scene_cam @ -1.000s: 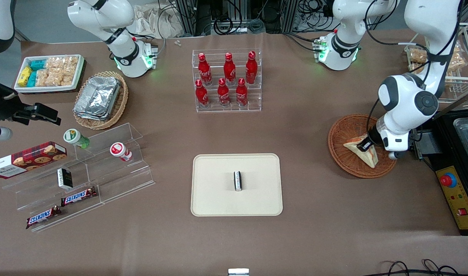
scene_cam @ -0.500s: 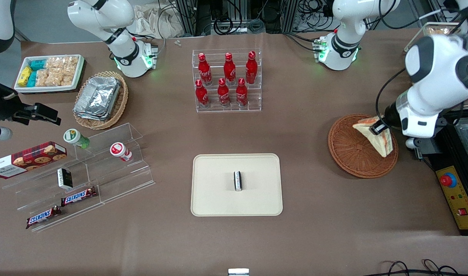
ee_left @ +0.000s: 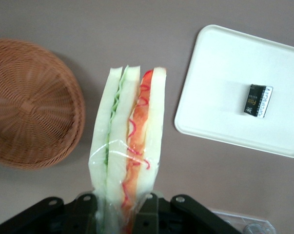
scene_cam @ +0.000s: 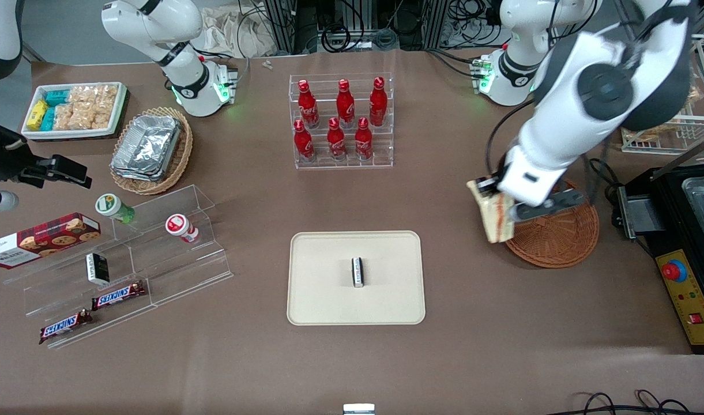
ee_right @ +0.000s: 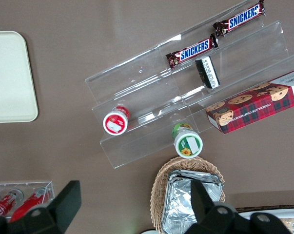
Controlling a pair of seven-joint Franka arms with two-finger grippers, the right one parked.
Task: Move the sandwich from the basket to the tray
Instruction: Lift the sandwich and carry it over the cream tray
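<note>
Carry step: gripper (scene_cam: 490, 193) jaws clamped on sandwich (scene_cam: 493, 216), aloft at basket (scene_cam: 559, 239) edge. Next: travel to tray (scene_cam: 328, 288), avoiding small packet (scene_cam: 357, 271).

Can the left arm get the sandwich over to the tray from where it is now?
Probably yes. The hand holds the sandwich above the basket's edge, and only bare table lies between it and the tray.

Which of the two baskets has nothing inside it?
The round reddish-brown woven wicker basket beside the pincer gripping the wrapped triangular sandwich. The lighter tan oval wicker basket holds foil containers.
</note>
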